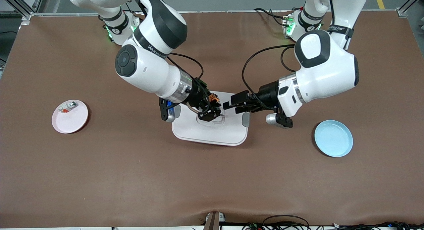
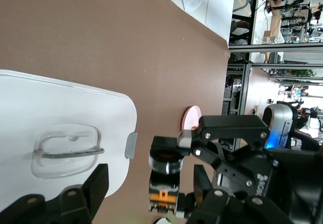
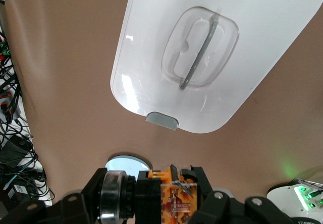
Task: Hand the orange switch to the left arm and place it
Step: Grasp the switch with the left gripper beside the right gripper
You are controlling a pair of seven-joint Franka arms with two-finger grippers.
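Brown worktop (image 1: 132, 177): right gripper (image 1: 212, 108) fingers clamp orange switch (image 1: 214, 98) over box (image 1: 212, 132); left gripper (image 1: 236, 104) fingers spread alongside. Handover pending, blue plate (image 1: 333, 138) empty.

Bright even light, soft shadows, sharp frames

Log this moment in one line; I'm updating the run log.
right gripper: shut on orange switch above box | left gripper: open beside switch | handover pending
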